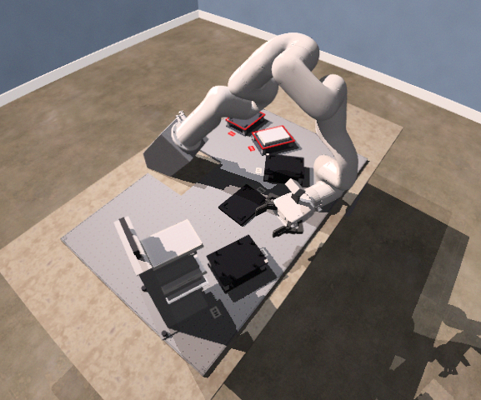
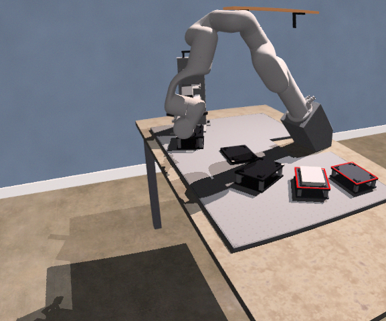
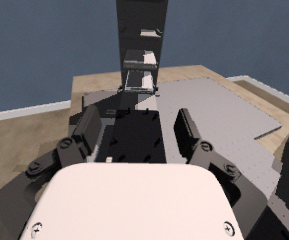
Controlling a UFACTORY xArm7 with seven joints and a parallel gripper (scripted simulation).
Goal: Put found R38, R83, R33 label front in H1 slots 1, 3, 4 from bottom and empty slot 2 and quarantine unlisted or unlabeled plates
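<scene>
The plate hotel H1 (image 1: 162, 262) stands at the near left of the deck. It is a dark tower straight ahead in the wrist view (image 3: 141, 50), and the arm partly hides it in the exterior view (image 2: 190, 90). Pale plate ends show on its shelves (image 3: 140, 60), (image 3: 139, 82); no labels are readable. A black raised nest (image 1: 237, 262) stands in front of it with no plate on it (image 3: 136, 137). My gripper (image 1: 273, 218) is open and empty, low over the deck, pointing level at the hotel (image 3: 138, 131). A white plate (image 1: 273, 136) (image 2: 311, 178) sits in one red-edged quarantine nest.
The other red-edged quarantine nest (image 2: 353, 176) holds no plate; the arm partly covers it (image 1: 244, 121). A flat black pad (image 1: 243, 204) lies just left of my gripper. A black raised nest (image 1: 284, 168) stands behind it. The deck's right edge is close beside the gripper.
</scene>
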